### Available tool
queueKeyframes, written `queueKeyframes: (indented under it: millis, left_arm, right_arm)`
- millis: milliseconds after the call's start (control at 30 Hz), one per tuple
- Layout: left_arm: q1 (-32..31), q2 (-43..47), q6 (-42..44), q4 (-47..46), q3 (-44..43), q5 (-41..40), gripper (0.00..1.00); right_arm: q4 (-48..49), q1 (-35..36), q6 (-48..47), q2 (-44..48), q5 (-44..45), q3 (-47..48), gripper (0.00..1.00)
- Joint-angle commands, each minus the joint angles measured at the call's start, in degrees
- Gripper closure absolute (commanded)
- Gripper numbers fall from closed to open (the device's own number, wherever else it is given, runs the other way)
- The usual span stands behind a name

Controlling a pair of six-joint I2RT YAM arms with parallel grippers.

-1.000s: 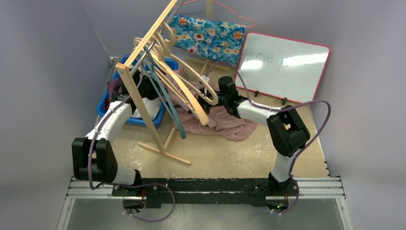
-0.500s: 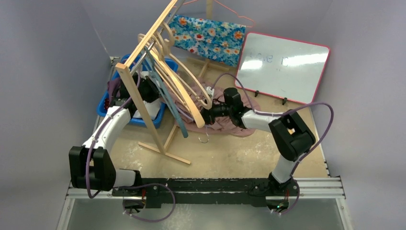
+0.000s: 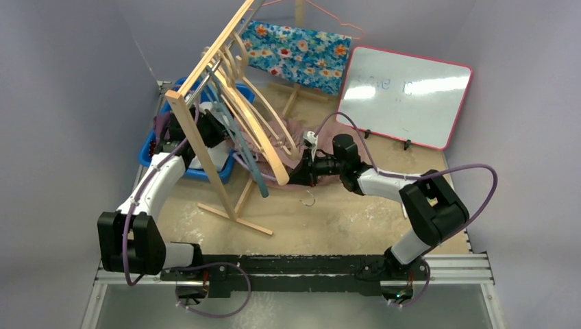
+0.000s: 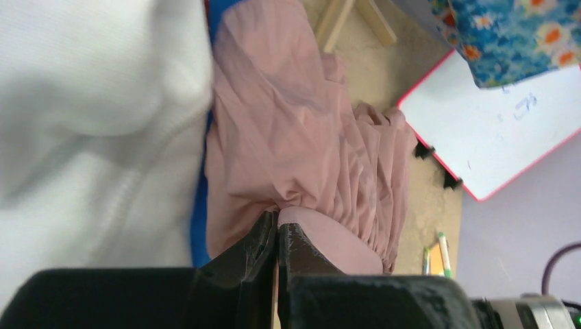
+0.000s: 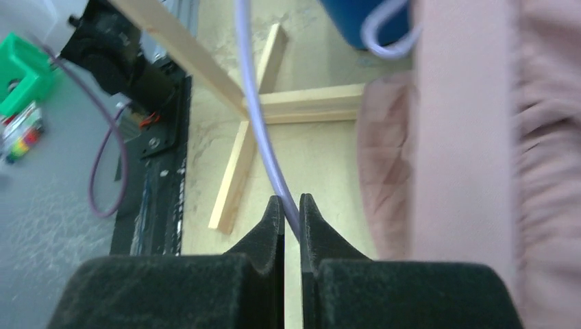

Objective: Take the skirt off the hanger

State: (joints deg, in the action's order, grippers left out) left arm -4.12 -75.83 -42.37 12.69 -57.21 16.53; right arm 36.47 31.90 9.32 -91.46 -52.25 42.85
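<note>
ROBOT LAB: Two arms work a pink skirt (image 4: 301,137), viewed from above w/ the arm bases at 6 o'clock.

The left pincer (image 4: 277,223), fingers pressed together, pinches a fold of the skirt at its gathered band. A white cloth (image 4: 89,103) fills the wrist view at the pincer's 9 o'clock. A strip of the blue bin (image 3: 147,154) shows between cloth & skirt.

The right pincer (image 3: 296,175) reaches in low toward 9 o'clock, approx. mid-table. Its jaws are closed on the thin lavender bar of a hanger (image 5: 257,116), which runs up & away from the fingertips. Blurred pink fabric sits close at the pincer's 3 o'clock in its own camera.

The skirt lies heaped on the table (image 3: 342,219) near centre, on the 3 o'clock side of the wooden rack (image 3: 199,147). It stretches from the bin's edge out toward the whiteboard (image 3: 404,96) at 1–2 o'clock. Whether it's still on the hanger can't be told; rack & arm hide that part.

The rack carries a row of wooden hangers (image 3: 264,133) & a blue-grey one. A floral cloth (image 3: 301,51) hangs at 12 o'clock, behind the rack.

A small wire hook (image 3: 308,200) shows just at 6 o'clock of the right pincer. What it's attached to can't be made out.
</note>
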Motion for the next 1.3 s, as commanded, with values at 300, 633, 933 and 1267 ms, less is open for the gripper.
queueKeyframes:
  millis: [300,633,933,1267]
  left_arm:
    - [7.5,-0.7,0.5,-17.5,1.0,1.1,1.0]
    - [6.8,-3.6,1.2,-12.7,1.0,7.4,1.0]
    - [6.8,-3.3,0.8,-11.7,2.0,8.8,1.0]
    - [6.7,-2.4,-1.3,-15.6,6.9,10.6,1.0]
  right_arm:
    - [-3.8,-3.1,7.2,3.6,-1.7,-1.0,1.0]
    - [5.9,3.3,18.0,-5.2,8.9,6.8,0.61]
    - [32.2,12.7,1.8,-14.3,17.6,7.8,0.17]
    - [36.2,16.3,-17.5,-24.6,20.6,12.1,0.15]
